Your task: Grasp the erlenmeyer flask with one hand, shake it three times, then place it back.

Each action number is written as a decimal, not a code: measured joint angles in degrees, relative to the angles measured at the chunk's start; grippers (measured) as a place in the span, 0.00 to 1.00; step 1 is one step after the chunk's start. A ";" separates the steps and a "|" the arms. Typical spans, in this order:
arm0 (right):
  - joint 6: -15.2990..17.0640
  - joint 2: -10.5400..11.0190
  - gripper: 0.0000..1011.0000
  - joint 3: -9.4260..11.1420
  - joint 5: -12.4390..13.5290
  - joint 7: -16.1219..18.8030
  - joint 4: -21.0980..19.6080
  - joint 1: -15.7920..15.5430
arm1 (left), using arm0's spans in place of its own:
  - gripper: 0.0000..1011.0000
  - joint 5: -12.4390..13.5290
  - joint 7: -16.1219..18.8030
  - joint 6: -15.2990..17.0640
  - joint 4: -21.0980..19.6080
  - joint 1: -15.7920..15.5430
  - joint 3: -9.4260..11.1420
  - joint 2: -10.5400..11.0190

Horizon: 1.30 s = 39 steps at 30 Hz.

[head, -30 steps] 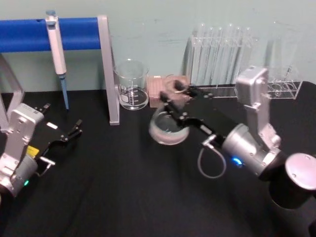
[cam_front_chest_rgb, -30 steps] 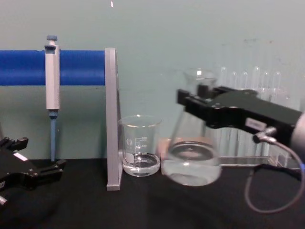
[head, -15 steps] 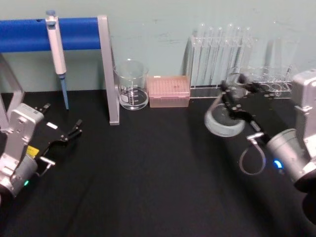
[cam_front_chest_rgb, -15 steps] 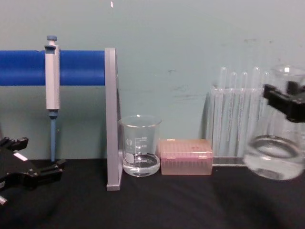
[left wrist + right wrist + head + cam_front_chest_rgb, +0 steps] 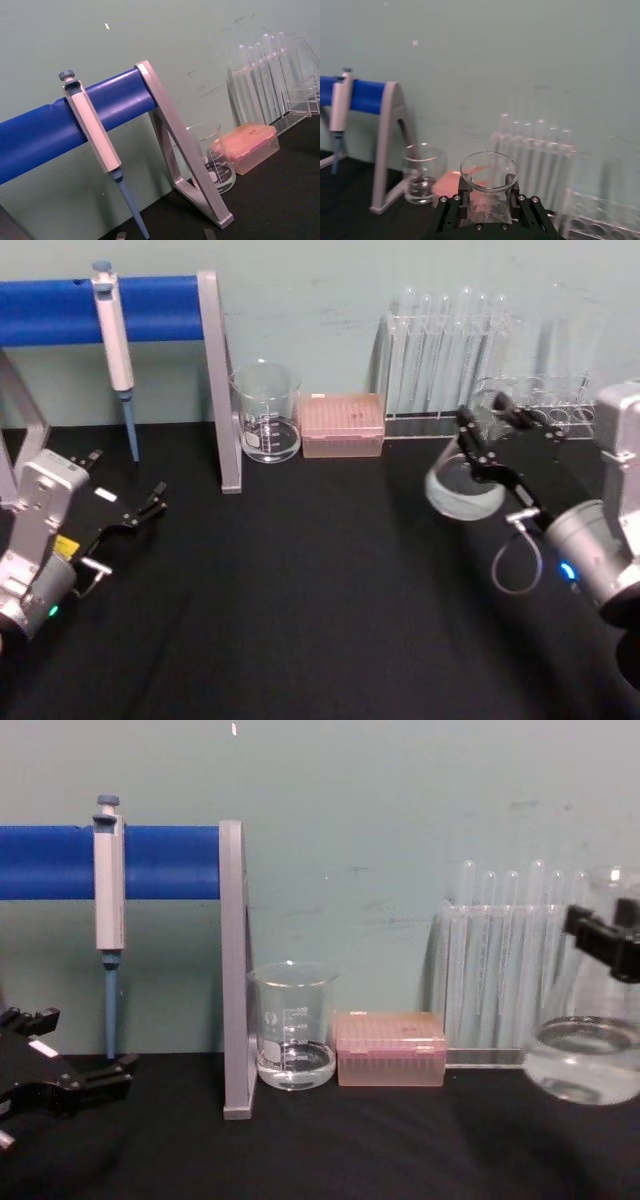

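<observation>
Your right claw [image 5: 488, 428] is clamped on the neck of the erlenmeyer flask [image 5: 460, 490]. The flask hangs roughly upright, seemingly clear of the desk [image 5: 300, 590], near the tube rack [image 5: 440, 370]. Set-down lies straight down. Left claw [image 5: 140, 510] is parked, fingers apart.

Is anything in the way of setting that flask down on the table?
Nothing visible. The right gripper holds the erlenmeyer flask above bare black table; the test tube rack stands behind it, the pink box off to its left.

The right gripper [image 5: 487, 413] has swung the erlenmeyer flask [image 5: 462, 490] — far rightward.
</observation>
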 joint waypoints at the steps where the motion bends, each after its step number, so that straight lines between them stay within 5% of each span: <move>1: 0.41 -0.14 0.45 -0.51 0.04 1.29 0.69 0.77 | 0.99 0.00 0.00 0.00 0.00 0.00 0.00 0.00; 20: 2.19 -2.59 0.45 -10.50 2.69 17.38 8.84 10.27 | 0.99 0.00 0.00 0.00 0.00 0.00 0.00 0.00; 39: 0.96 0.02 0.45 -14.33 6.51 22.14 11.38 13.13 | 0.99 0.00 0.00 0.00 0.00 0.00 0.00 0.00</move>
